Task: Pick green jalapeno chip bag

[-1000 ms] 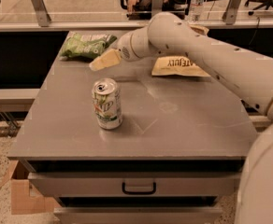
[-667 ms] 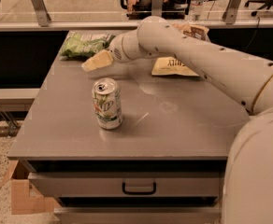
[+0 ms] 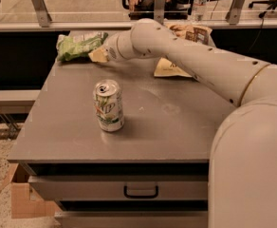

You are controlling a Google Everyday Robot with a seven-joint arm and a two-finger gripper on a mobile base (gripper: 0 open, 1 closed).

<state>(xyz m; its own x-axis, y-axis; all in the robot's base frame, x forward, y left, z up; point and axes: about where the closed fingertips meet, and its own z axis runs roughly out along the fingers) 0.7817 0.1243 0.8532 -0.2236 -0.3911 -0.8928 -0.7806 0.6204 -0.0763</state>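
The green jalapeno chip bag [image 3: 79,45] lies at the back left corner of the grey table [image 3: 176,122], light green with white patches and wrinkled foil. My gripper [image 3: 97,55] reaches across the table from the right and sits right at the bag's right end, low over the tabletop. Its pale fingertips point left toward the bag. The arm hides part of the bag's right edge.
A green-white soda can [image 3: 108,105] stands upright in the middle left of the table. A brown-and-yellow chip bag [image 3: 186,46] lies at the back right, partly behind my arm. A drawer handle [image 3: 141,192] shows below the front edge. A cardboard box [image 3: 22,198] sits on the floor.
My gripper has moved left and toward the back, from beside the bag to right against the bag's right end. The green bag has shifted a little left; the can and the other bag have not moved.
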